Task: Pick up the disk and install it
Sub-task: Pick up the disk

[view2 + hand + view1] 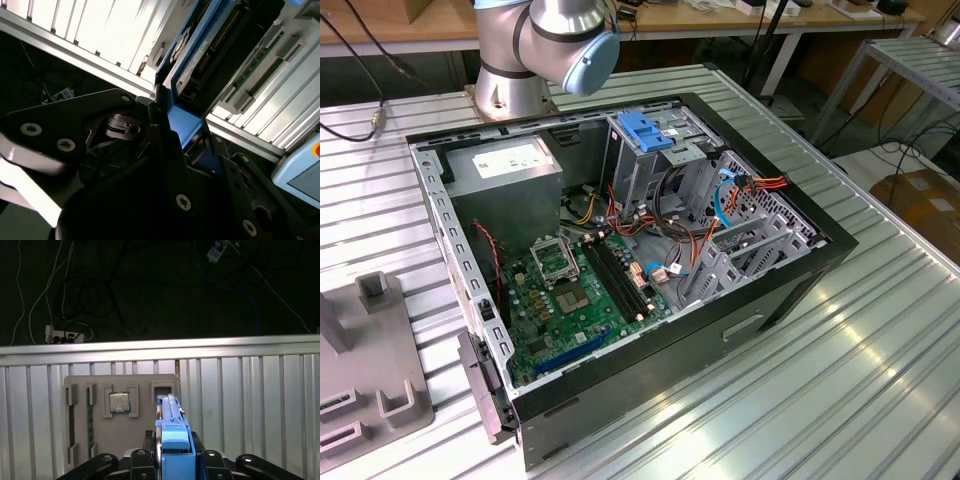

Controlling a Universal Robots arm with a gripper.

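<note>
Tool (pixel 174 452) is clamped on the disk (pixel 172 427): in the first wrist view black fingers (pixel 142 460) sit on either side of the blue bracket with no gap showing. In the second wrist view the tool (pixel 182 134) grips the same blue edge, and the disk (pixel 197 54) runs away from it edge-on, its dark board side and connector row facing one way and a pale label the other. The disk is out at the grey tray (pixel 142 432), well apart from the case (pixel 790 290). It is held on edge in line with the tray's open rectangular slot (pixel 162 389), just beside the pocket holding the chip (pixel 120 402). Cannot tell whether the disk touches the tray. A green memory stick (pixel 90 415) stands in a narrow tray slot on the far side of the chip. The tray lies on the slatted aluminium worktop (pixel 250 405) near its edge; past the edge, the floor (pixel 150 290) is dark, with loose cables and a power strip (pixel 67 332). In the exterior view the case lies open on the worktop (pixel 880 330), with the motherboard (pixel 570 290) exposed, a grey box (pixel 505 165) with a white label in one corner and a blue handle (pixel 645 130) on top of the metal cage. The arm (pixel 545 45) base stands behind the case. The tray (pixel 380 390) is at the exterior view's left.
</note>
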